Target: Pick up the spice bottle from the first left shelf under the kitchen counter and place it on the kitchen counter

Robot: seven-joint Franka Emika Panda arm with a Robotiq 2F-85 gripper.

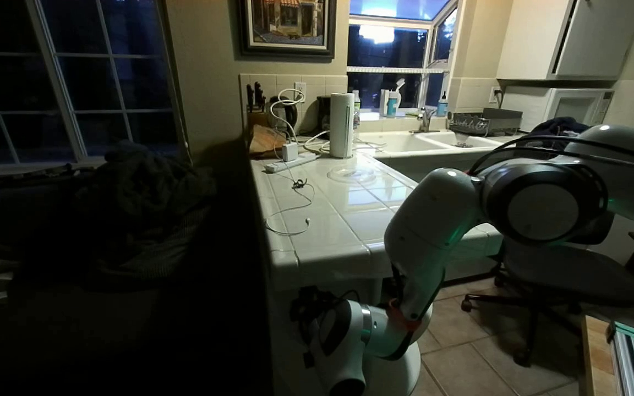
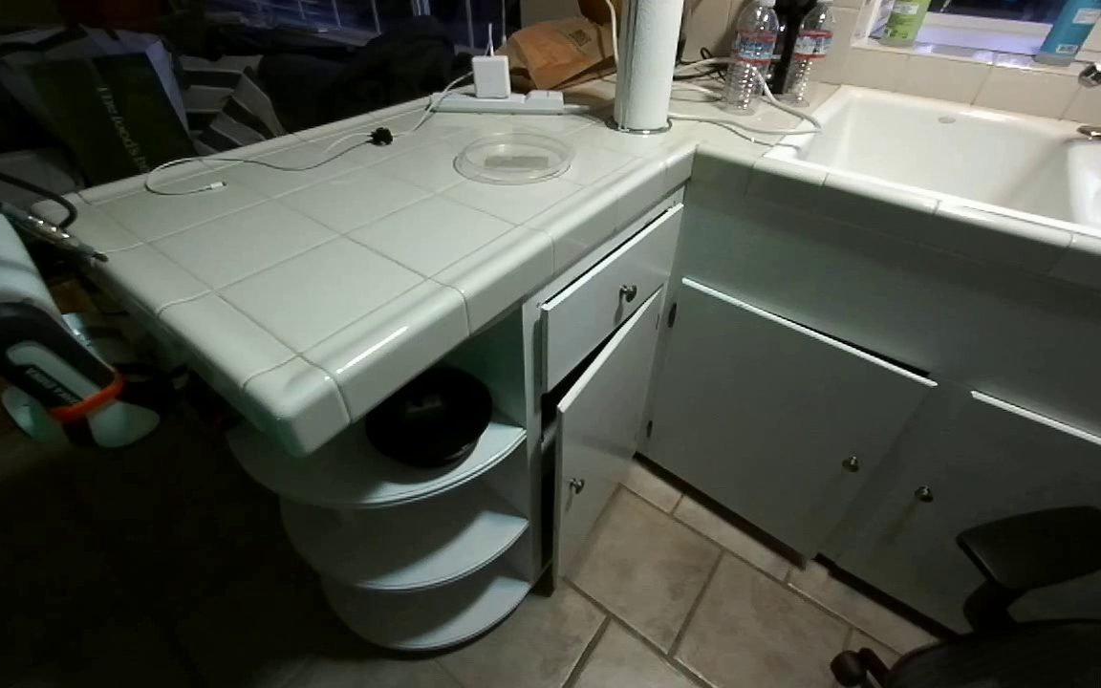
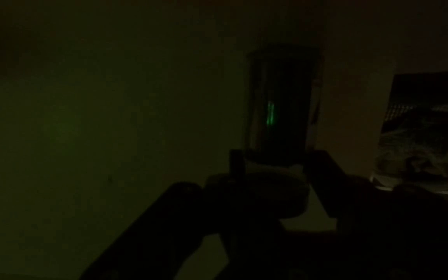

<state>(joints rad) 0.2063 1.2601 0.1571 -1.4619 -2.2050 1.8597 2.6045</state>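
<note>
The kitchen counter [image 1: 339, 234] with white tiles shows in both exterior views [image 2: 393, 225]. Rounded white shelves [image 2: 345, 487] stand under its end. My gripper [image 3: 274, 161] is in deep shadow in the wrist view. Its fingertips sit close on both sides of a dark cylindrical spice bottle [image 3: 286, 109] near its neck, and it looks shut on it. The bottle's cap [image 3: 274, 194] lies between the fingers. In an exterior view the gripper [image 1: 307, 311] is below the counter edge. The bottle is hidden in both exterior views. I cannot tell whether it rests on a shelf.
A black round object [image 2: 431, 416] is on the top shelf. A clear round lid [image 2: 512, 158], a white cable [image 2: 254, 164], a power strip [image 2: 512, 102] and a paper towel roll [image 2: 648, 67] are on the counter. A cabinet door [image 2: 605, 430] stands slightly open.
</note>
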